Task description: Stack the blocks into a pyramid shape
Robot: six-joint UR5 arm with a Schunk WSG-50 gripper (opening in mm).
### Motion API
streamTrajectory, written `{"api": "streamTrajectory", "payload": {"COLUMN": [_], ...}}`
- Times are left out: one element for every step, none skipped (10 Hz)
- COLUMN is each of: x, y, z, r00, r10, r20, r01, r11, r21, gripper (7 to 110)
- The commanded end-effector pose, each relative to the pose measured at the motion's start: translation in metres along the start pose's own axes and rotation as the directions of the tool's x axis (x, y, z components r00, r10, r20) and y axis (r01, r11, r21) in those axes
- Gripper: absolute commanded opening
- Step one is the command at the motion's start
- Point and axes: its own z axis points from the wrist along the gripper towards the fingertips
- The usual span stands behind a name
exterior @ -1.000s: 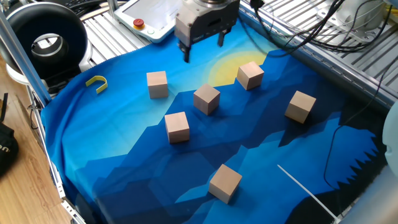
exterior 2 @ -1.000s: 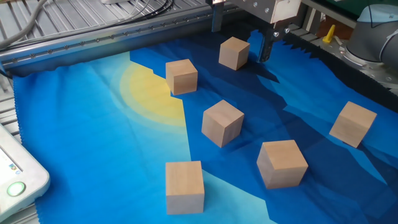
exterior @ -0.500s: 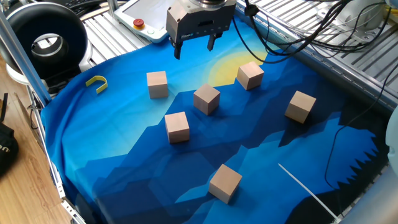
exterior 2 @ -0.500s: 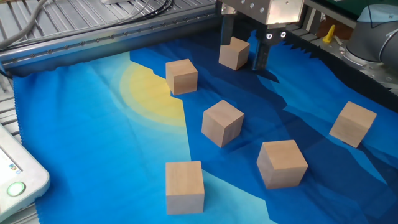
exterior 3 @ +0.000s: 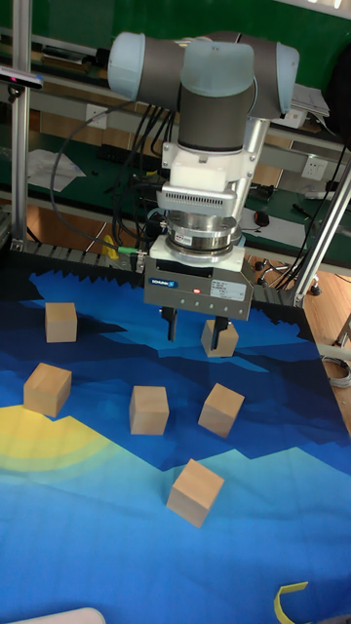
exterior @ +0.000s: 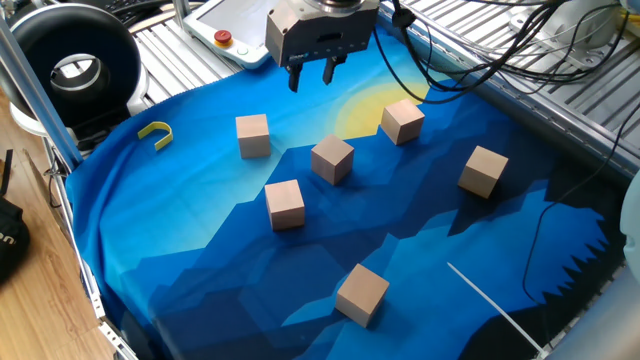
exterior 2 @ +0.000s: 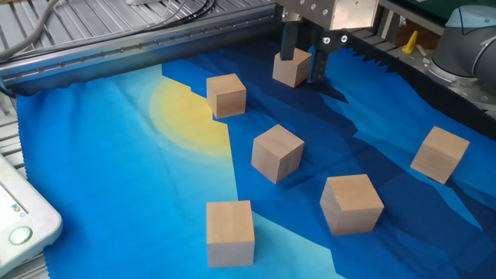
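Blocks (exterior: 333,159) lie flat, scattered singly, variously turned; tool (exterior: 311,75) hovers.

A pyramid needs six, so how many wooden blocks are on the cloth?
6, all single, none stacked: one near the yellow hook, one central, one below it, one on the yellow patch, one right, one nearest.

- A blue cloth (exterior: 200,290) printed with jagged mountain shapes and a pale yellow sun (exterior 2: 186,116) covers the table
- Ribbed aluminium table surface (exterior: 590,60) shows beyond the cloth's edges, crossed by black cables (exterior: 480,55)
- A white control pendant (exterior: 240,30) with a red button lies at the far side
- A wooden floor (exterior: 30,300) shows beside the table
- A green wall (exterior 3: 58,24) rises behind, with cluttered shelves below it
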Motion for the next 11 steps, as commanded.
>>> {"api": "streamTrajectory", "payload": {"x": [0.002, 0.002, 0.001, 0.001, 0.002, 0.002, 0.001, 0.006, 0.013, 0.018, 0.022], "y": [0.002, 0.004, 0.004, 0.003, 0.003, 0.007, 0.011, 0.012, 0.009, 0.01, 0.009], "z": [-0.002, -0.001, 0.0, 0.001, 0.001, 0.0, 0.001, 0.001, 0.002, 0.009, 0.019], "r00": [1.0, 1.0, 1.0, 1.0, 1.0, 1.0, 0.999, 0.999, 0.996, 0.993, 0.991], "r10": [-0.005, -0.009, -0.009, -0.01, -0.013, -0.029, -0.041, -0.05, -0.074, -0.096, -0.115], "r20": [-0.007, -0.007, -0.005, -0.006, -0.007, -0.006, -0.003, -0.021, -0.047, -0.062, -0.063], "r01": [0.005, 0.009, 0.009, 0.01, 0.013, 0.029, 0.041, 0.049, 0.072, 0.093, 0.113], "r11": [1.0, 1.0, 1.0, 1.0, 1.0, 0.999, 0.998, 0.998, 0.997, 0.995, 0.993], "r21": [-0.01, -0.016, -0.017, -0.012, -0.01, -0.023, -0.041, -0.045, -0.039, -0.041, -0.028], "gripper": [7, 7, 7, 7, 7, 7, 7, 7, 7, 7, 7]}}
